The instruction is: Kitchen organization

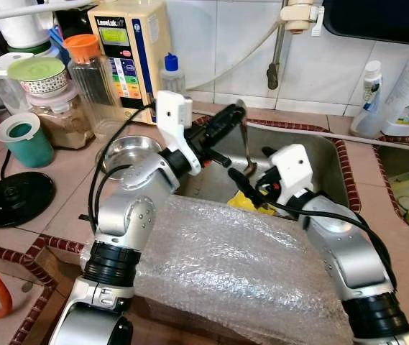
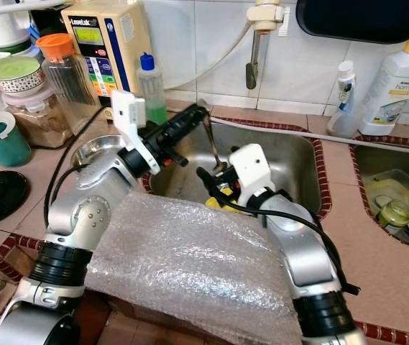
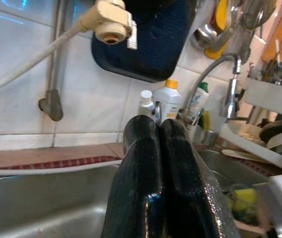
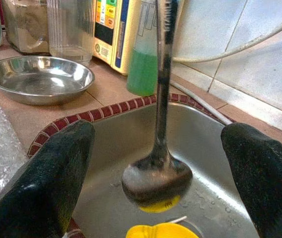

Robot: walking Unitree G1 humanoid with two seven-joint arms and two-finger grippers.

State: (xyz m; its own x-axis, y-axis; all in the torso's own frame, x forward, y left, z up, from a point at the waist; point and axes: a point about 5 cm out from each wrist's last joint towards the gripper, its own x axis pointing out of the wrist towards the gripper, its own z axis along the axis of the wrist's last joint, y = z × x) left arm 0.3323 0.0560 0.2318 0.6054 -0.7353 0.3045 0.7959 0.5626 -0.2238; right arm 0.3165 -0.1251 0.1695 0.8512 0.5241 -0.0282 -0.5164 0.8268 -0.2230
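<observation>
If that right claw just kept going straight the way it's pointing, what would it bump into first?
Most likely the ladle. It hangs over the sink, held by the left gripper, directly between the right gripper's open fingers. Depth is hard to judge, though.

One ladle (image 2: 211, 140), one steel bowl (image 1: 127, 149), two white bottles (image 2: 393, 86), one teal cup (image 1: 24, 139).
</observation>
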